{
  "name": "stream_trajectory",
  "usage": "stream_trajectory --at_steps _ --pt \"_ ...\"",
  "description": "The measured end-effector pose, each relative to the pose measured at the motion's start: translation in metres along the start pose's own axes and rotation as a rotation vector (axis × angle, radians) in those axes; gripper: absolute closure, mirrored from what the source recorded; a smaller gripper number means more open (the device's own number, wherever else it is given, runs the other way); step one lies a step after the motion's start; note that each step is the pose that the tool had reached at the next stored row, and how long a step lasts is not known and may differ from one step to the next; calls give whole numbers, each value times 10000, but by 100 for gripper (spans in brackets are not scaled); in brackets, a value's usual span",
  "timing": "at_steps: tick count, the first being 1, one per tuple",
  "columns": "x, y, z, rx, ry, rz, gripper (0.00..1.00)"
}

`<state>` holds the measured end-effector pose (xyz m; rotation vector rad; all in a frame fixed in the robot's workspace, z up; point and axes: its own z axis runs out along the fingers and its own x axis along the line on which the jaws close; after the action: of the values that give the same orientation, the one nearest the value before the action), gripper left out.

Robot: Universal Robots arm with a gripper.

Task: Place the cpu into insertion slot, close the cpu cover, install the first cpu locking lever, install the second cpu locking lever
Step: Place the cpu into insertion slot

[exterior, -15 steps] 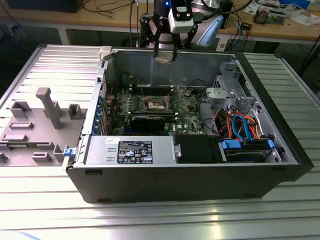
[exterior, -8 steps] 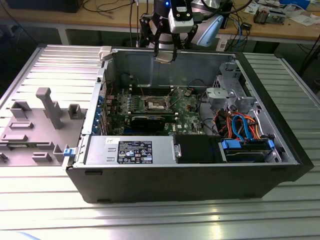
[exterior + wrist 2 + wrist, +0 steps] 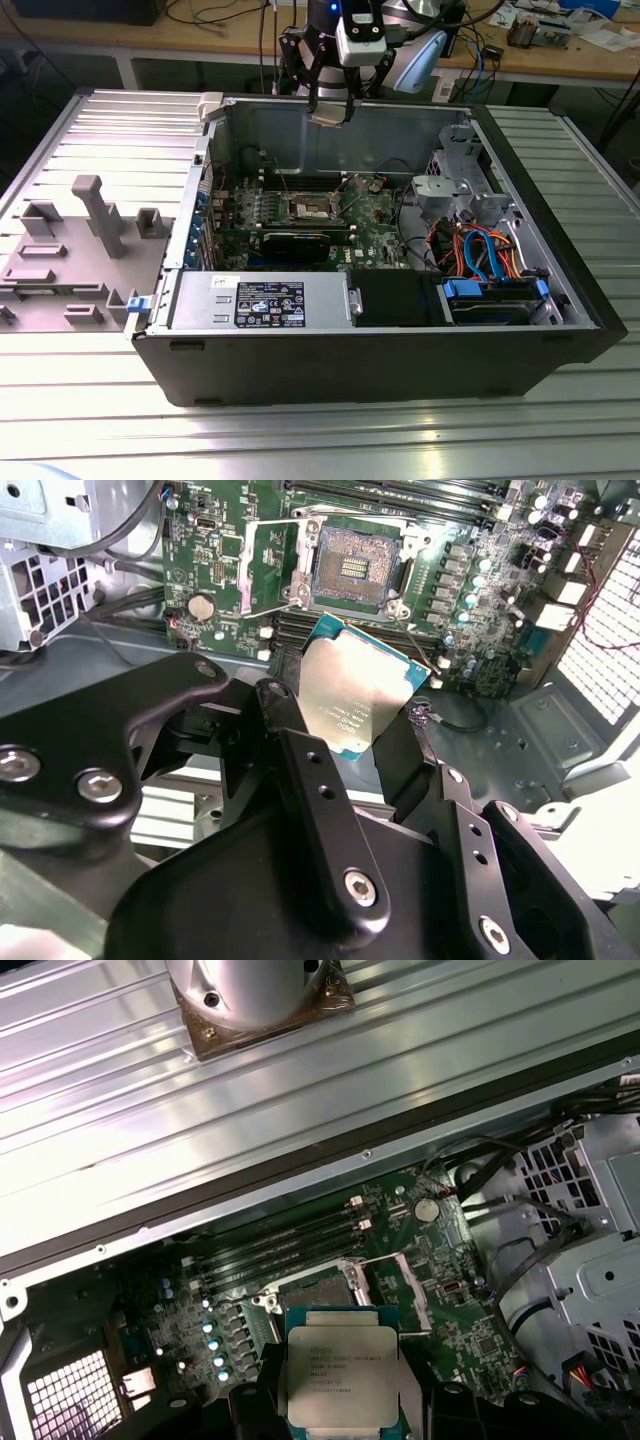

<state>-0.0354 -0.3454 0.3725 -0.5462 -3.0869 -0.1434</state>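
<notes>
So the arm (image 3: 345,40) is hanging over the back wall of the open PC case (image 3: 380,360), which sits on a ribbed metal table (image 3: 300,440). The jaws are clamped on the cpu (image 3: 355,695), one finger on each side edge. It's up in the air, well above the motherboard (image 3: 385,228), not touching anything else. In the second wrist view the chip is tilted, shiny metal top facing the camera, with its green edge peeking out up top. In the first wrist view it looks flatter, lid side up.

The insertion slot (image 3: 350,568) is bare, pins showing, sitting beyond the chip in both wrist views. The cpu cover (image 3: 298,565) is flipped open and standing just beside the slot.

On the exterior view's left there's a grey fixture tray (image 3: 70,270) on the table, next to the case.
</notes>
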Motion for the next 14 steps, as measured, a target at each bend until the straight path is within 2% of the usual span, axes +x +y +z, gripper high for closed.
stream_trajectory --at_steps 14 --pt "0 0 0 -8 -34 374 47"
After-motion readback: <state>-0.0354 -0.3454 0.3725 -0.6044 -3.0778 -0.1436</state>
